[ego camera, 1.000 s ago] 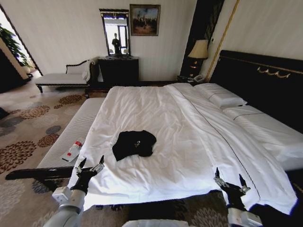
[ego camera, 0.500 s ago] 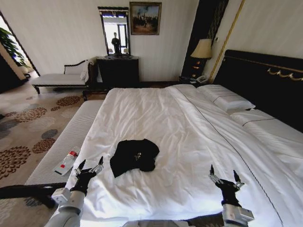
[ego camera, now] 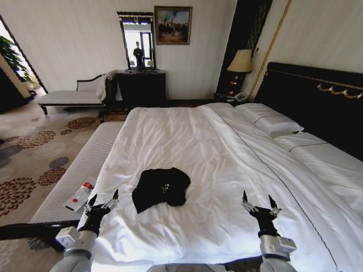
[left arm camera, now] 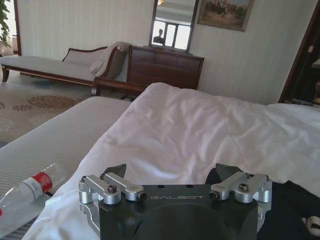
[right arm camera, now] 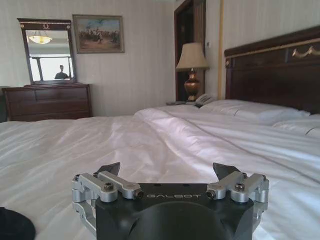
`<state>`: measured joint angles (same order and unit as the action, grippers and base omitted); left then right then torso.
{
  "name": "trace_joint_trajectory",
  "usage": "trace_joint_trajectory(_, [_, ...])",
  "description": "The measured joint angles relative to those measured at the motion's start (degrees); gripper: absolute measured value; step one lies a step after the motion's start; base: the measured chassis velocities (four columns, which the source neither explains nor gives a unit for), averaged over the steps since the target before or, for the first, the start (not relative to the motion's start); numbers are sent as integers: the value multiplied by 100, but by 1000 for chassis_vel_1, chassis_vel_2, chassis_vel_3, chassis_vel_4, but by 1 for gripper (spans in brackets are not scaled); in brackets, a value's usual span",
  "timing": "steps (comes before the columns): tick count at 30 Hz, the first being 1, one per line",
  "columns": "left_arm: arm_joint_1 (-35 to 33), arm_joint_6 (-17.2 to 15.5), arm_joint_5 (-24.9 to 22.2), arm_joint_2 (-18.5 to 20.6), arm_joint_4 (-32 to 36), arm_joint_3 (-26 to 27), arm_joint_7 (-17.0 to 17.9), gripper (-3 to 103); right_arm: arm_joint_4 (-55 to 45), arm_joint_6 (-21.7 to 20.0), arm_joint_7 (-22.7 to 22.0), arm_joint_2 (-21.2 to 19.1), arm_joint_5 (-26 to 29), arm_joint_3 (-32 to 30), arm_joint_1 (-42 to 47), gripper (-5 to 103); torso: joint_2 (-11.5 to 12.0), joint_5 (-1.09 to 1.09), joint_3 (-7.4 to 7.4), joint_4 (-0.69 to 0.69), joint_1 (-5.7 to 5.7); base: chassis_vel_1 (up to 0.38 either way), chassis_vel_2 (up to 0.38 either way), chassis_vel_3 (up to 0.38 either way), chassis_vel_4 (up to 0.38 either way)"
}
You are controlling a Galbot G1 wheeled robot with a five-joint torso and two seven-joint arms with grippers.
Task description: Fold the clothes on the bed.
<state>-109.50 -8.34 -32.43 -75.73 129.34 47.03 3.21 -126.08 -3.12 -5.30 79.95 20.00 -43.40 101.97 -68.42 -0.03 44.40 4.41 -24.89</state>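
Note:
The clothes [ego camera: 161, 187], a crumpled black T-shirt with a bit of white print, lie in a heap on the white duvet near the foot of the bed [ego camera: 227, 147]. My left gripper [ego camera: 103, 199] hovers open over the bed's near left corner, a short way left of the clothes. Over the near edge to the right of the clothes, my right gripper [ego camera: 256, 200] is also open and holds nothing. In the left wrist view the open left gripper [left arm camera: 172, 172] has the black clothes [left arm camera: 295, 210] beside it. The right wrist view shows the open right gripper [right arm camera: 167, 170] and a sliver of the clothes [right arm camera: 12, 227].
A pale upholstered bench [ego camera: 85, 164] runs along the bed's left side with a plastic bottle [ego camera: 79, 195] on it. Pillows [ego camera: 272, 122] and the dark headboard [ego camera: 317, 102] are at the right. A dresser [ego camera: 142, 85], chaise [ego camera: 71, 96] and patterned carpet lie beyond.
The whole view has shifted closer to the bed, so the camera has moved forward. Both grippers now sit over the duvet's near edge, still open. The clothes have not moved.

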Motion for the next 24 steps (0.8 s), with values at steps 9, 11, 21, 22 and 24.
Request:
trace_joint_trajectory(9, [-4,-19,-457,200,-292,55,-36,100,-86,-1621,-63,-1589,2388,150,-1098,100,-1,-4,-2,1,2,0,0,0,0])
trace_joint_trajectory(11, [-37,-25,-418,150,-285,43,-34,100,2,-1930,-31,-1922,2840,249,-1372,100,-1,-3,-2,-1,3,0,0,0,0])
trace_joint_trajectory(21, [-179,-34,-88,-103,-112,-19,-16,100,2285,-2670,50,-2790,4119,2444,-4321,100,0,1,0,-3,1,0,0,0,0])
trace_joint_trajectory(22, [-179,-34,-88,-103,-112,-19,-16,100,2285,-2670,50,-2790,4119,2444,-4321,100,0,1,0,-3,1,0,0,0,0])
trace_joint_trajectory(24, [-69,-82,51,-78,-103,-169,56,100,3112,-2766,306,-2725,3994,3125,-5035,100,0,-1,0,-1,1,0,0,0,0])
